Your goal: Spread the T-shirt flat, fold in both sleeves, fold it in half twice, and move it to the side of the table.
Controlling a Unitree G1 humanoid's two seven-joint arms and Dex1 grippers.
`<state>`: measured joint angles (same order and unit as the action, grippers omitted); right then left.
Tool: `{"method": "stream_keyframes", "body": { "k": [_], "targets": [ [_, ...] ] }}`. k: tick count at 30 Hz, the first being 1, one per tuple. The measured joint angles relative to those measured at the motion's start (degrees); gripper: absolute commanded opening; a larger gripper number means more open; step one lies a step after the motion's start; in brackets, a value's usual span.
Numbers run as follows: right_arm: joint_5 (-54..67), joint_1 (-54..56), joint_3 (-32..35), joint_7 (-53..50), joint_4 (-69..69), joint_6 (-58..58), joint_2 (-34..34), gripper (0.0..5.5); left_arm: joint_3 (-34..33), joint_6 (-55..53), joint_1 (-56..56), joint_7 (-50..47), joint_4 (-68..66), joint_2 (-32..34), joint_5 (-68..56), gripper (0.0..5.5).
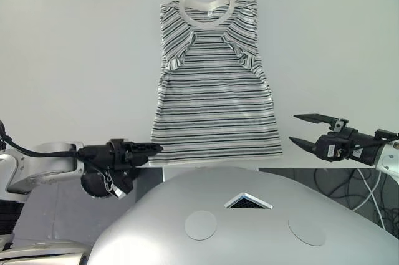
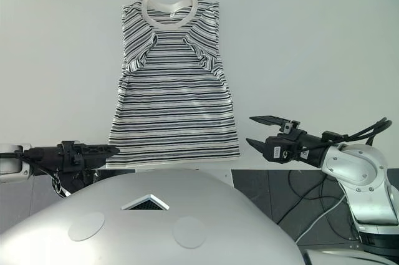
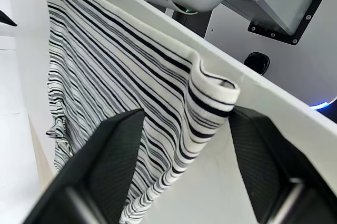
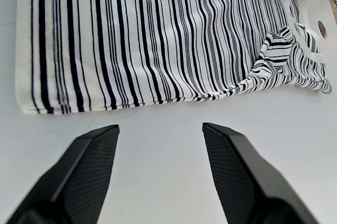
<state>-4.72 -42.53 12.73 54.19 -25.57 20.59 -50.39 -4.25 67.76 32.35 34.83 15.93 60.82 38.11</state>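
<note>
The left hand [image 1: 156, 148] and right hand [image 1: 295, 128] are partly open by the hem corners of the black-and-white striped cloth T-shirt [image 1: 215, 103]. Both should pinch, the left first.

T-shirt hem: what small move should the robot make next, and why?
Probably close the left gripper on the near left hem corner of the T-shirt: that corner curls between its open fingers. Both sleeves look folded in, so the half fold comes next. The open right gripper sits just off the other corner.
</note>
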Motion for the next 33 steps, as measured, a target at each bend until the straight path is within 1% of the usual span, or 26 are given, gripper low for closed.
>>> {"method": "stream_keyframes", "body": {
  "k": [1, 2, 5, 12, 16, 17, 22, 27, 33],
  "targets": [
    [0.0, 0.0, 0.0, -0.1, 0.0, 0.0, 0.0, 2.97, 0.0, -0.1, 0.0, 0.0, 0.0, 0.3, 0.0, 2.90],
    [0.0, 0.0, 0.0, -0.2, 0.0, 0.0, 0.0, 3.01, 0.1, -0.3, -0.1, 0.0, 0.0, 0.3, 0.0, 2.69],
    [0.0, 0.0, 0.0, -0.5, 0.0, 0.0, 0.0, 3.01, 0.5, -1.2, 0.0, 0.0, 0.0, 0.5, -0.2, 2.29],
    [0.0, -0.4, -0.2, -0.6, -0.4, 0.0, 0.0, 3.01, 4.0, -6.4, 0.0, 2.6, 3.9, 2.4, -4.4, 0.94],
    [-0.1, -1.0, -0.2, -0.5, -0.5, 0.1, 0.0, 3.01, 4.0, -7.2, 1.3, 3.0, 4.8, 3.6, -6.2, 0.14],
    [-0.3, -1.1, -0.2, -0.5, -0.5, 0.3, -0.1, 3.01, 3.9, -7.1, 1.5, 2.9, 4.5, 3.9, -6.2, 0.03],
    [-2.8, -2.1, 0.1, -0.5, -0.1, 4.2, -1.0, 3.01, 4.5, -7.3, 0.7, 2.9, 3.2, 4.4, -6.1, 0.03],
    [-8.0, -2.5, 0.5, -1.0, 1.9, 9.9, -3.1, 3.01, 5.2, -7.8, 0.6, 2.9, 3.2, 4.4, -5.8, 0.03],
    [-11.0, -1.8, -4.1, -1.2, 2.3, 12.9, -3.5, 3.01, 5.9, -8.3, 0.5, 2.8, 2.7, 4.3, -4.3, 0.03]
  ]
}}
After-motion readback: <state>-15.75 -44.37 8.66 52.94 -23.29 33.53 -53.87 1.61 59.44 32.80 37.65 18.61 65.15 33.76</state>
